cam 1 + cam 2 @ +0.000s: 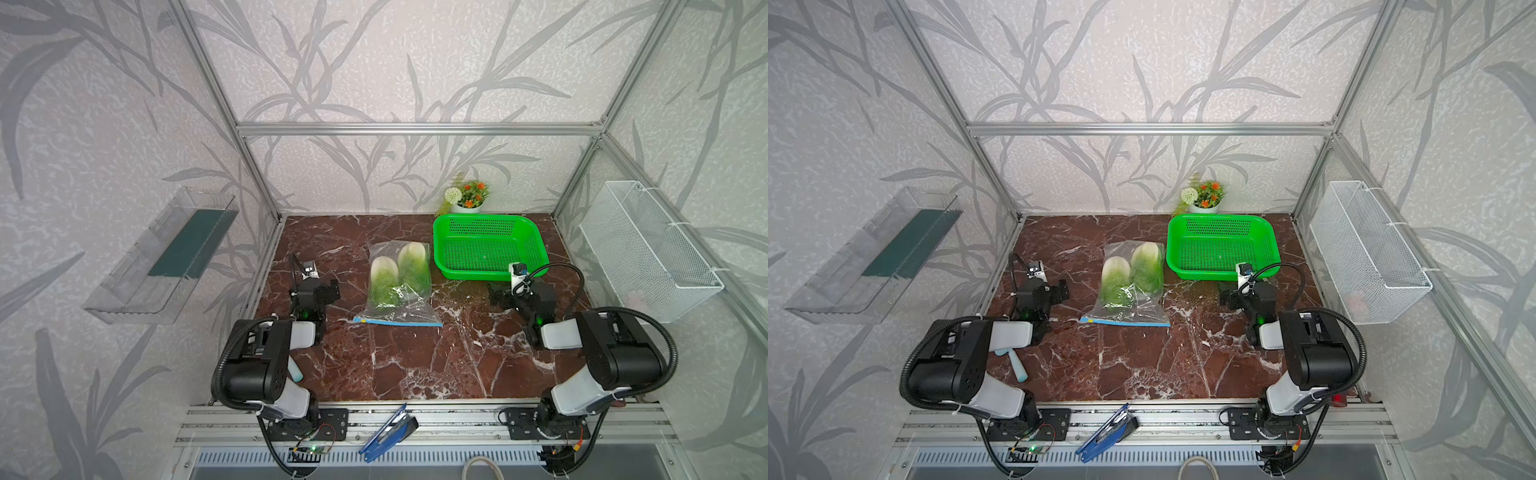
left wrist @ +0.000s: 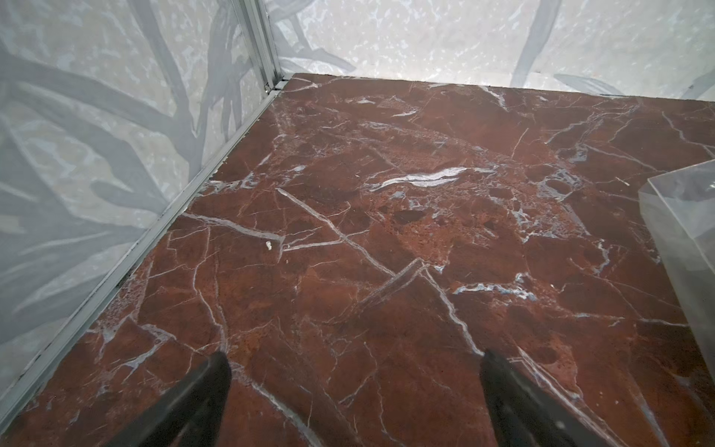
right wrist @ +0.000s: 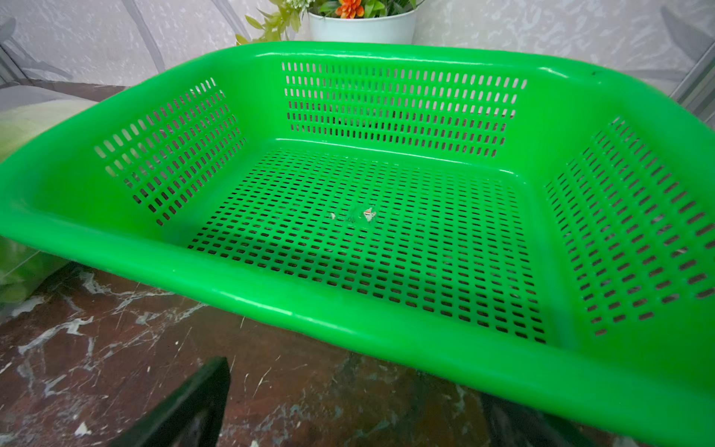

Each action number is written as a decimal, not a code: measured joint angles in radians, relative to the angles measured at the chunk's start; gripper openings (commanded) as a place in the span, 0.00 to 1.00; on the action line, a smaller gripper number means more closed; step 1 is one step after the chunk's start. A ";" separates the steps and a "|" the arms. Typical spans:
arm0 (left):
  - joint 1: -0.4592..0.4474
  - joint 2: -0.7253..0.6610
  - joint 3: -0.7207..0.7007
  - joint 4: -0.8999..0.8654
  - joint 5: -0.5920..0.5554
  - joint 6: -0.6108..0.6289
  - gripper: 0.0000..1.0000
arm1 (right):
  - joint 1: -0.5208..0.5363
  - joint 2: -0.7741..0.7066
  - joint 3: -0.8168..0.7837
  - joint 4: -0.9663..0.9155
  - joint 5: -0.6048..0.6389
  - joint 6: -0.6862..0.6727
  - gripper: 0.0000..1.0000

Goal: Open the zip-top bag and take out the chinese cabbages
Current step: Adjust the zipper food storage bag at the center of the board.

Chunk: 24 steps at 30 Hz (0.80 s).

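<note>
In both top views the bag lies flat mid-table, between the arms and touching neither. Two cabbages lie side by side inside it, with their white bases toward the back wall. Their leafy ends point at the zip strip on the near edge. The strip looks shut, and its yellow slider sits at the end nearer the left arm. The left gripper and right gripper hover low on either side, both spread wide and empty. The basket sits just beside the bag.

In the left wrist view the fingers stand apart over bare marble. A clear corner of the bag shows at the frame's edge.

In the right wrist view the fingers stand apart, facing the basket's near rim. A cabbage shows dimly through the film at the edge.

The film looks thin, limp and slippery, so it will likely crumple and skate on the polished marble. The slider is the one small, stiff hold. One gripper should probably pin the strip at its other end while the other pinches the slider. The cabbages look bulky but fairly light. A grasp across the narrower white base seems safest, and they may drag the film along.
</note>
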 measured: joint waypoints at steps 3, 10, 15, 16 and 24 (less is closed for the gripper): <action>0.000 0.000 0.000 0.000 0.000 0.000 0.99 | 0.000 0.000 0.000 0.000 0.009 0.001 0.99; 0.000 0.000 0.000 0.000 0.000 0.000 0.99 | 0.012 0.000 0.003 -0.007 0.032 0.000 0.99; 0.000 0.000 0.000 0.000 0.000 0.000 0.99 | 0.023 0.000 0.011 -0.020 0.043 -0.003 0.99; 0.000 0.000 0.000 0.000 0.000 0.000 0.99 | 0.023 0.000 0.011 -0.021 0.044 -0.003 0.99; 0.000 0.000 0.000 0.000 0.000 0.000 0.99 | 0.024 0.000 0.011 -0.021 0.050 -0.003 0.99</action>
